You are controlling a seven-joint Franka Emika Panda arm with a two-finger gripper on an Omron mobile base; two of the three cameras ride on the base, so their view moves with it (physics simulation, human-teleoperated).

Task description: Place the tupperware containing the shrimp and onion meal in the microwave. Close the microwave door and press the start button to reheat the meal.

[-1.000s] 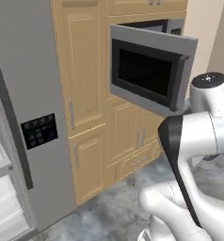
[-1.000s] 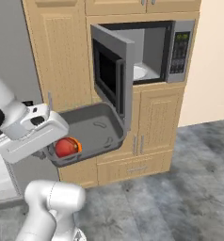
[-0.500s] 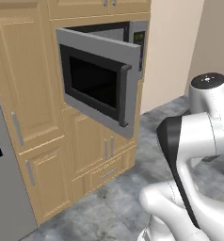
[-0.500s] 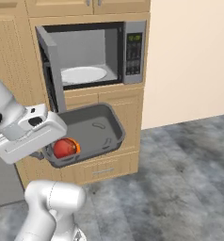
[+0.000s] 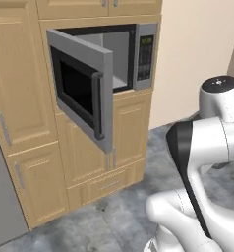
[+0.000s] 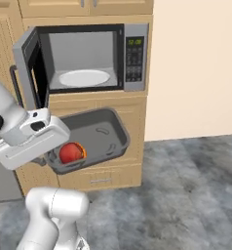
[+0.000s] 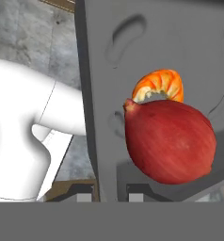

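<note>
The grey tub (image 6: 96,139) is held in the air below the open microwave (image 6: 86,58), gripped at its near wall by the pincer (image 7: 111,190), its fingertips mostly hidden. Onion (image 7: 168,141) covers most of the shrimp (image 7: 159,85). The door (image 5: 82,93) stands swung left.

even bright rendered light, soft shadows, no glare, slight low-resolution blur.

carrier: tupperware (image 6: 113,134) sat tilted in mid-air; in it: red onion (image 7: 168,141) rested on floor of tub; orange shrimp (image 7: 160,86) lay touching behind onion
</note>
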